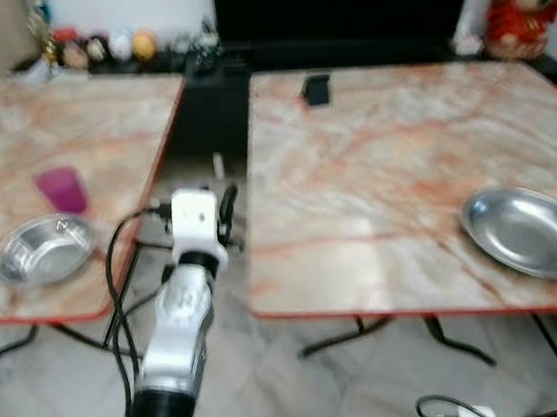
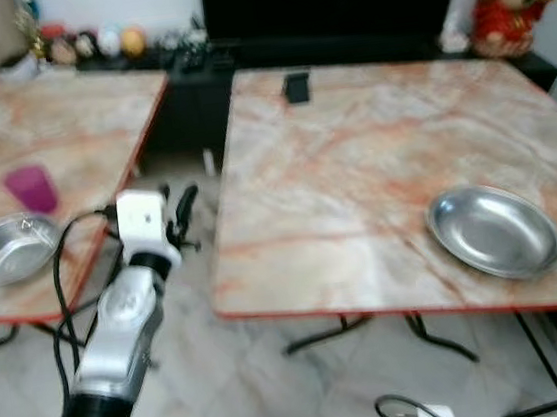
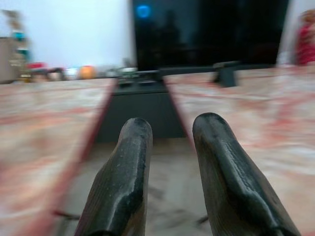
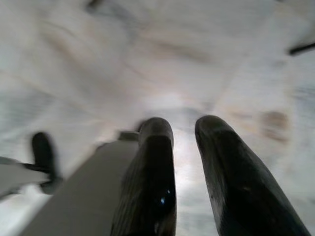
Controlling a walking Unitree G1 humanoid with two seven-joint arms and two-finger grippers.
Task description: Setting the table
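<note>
Plate: one steel oval plate (image 1: 530,231), nothing in it, near the right counter's (image 1: 376,177) front right corner.
Bowl: one steel bowl (image 1: 44,249), empty, on the left counter (image 1: 8,129).
Cup: one pink cup (image 1: 62,190) just behind the bowl.
Left pincer (image 1: 227,214): raised between the counters, fingers apart, holding nothing.
Right pincer (image 4: 184,147): over the floor (image 4: 147,59), fingers apart.

We are holding our left arm (image 1: 177,331) out ahead and low, its silver forearm rising to the white wrist block, with a black cable looping beside it. Our left gripper (image 3: 170,162) is pointing forward, level, its two black fingers (image 3: 123,177) standing slightly apart and holding nothing between the jaws. Our right gripper (image 4: 184,172) is hanging downward, its jaws likewise slightly parted and holding nothing.
</note>
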